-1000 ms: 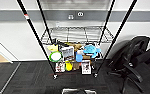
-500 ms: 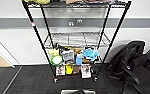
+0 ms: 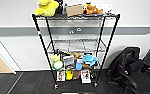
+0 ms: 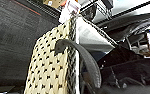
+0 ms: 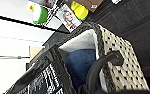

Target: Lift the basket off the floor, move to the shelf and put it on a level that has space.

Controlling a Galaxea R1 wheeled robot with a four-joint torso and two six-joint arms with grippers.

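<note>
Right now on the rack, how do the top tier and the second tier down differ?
The top tier carries things: a yellow plush toy, a cardboard box and an orange plush. The second tier looks bare by comparison. The top tier sits at the posts' upper ends; the second tier sits partway down, above the cluttered tier. Both are black wire grids on the same rack.

One rack [image 3: 76, 47] stands at the wall, with four wire tiers. On its top tier sit one yellow plush toy [image 3: 46, 7], one brown box [image 3: 74, 10] and one orange plush toy [image 3: 91, 9]. Beside the rack there is one black chair [image 3: 131, 70]. The wrist views show one woven basket [image 5: 118, 57], with one blue item [image 5: 78, 65] and one black bag [image 5: 41, 77] in it.
</note>
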